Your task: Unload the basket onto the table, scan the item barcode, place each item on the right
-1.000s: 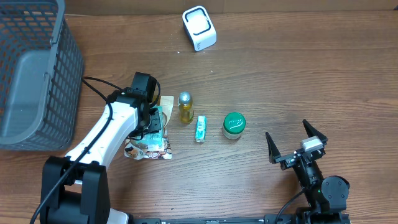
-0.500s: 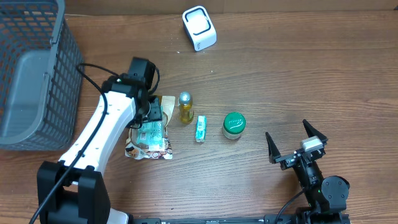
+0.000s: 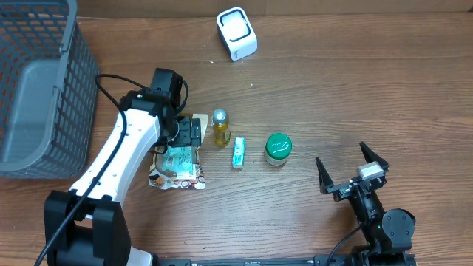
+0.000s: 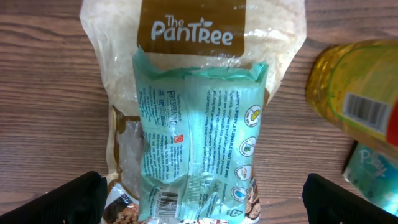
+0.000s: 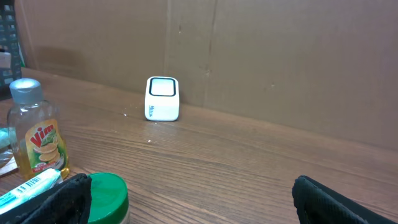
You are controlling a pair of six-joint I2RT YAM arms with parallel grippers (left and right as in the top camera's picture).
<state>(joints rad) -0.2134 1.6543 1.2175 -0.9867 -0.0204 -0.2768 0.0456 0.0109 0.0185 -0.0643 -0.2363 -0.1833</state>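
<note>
Now my left claw hangs spread wide, gripping nothing, right over the teal packet. The packet lies flat between my fingers atop a crinkly clear PanTree bag on the wooden bench. I judge this the pick-up: next I must close on the soft, glossy film and carry its barcode to the boxy white scanner far ahead. My right claw sits agape, empty.
</note>
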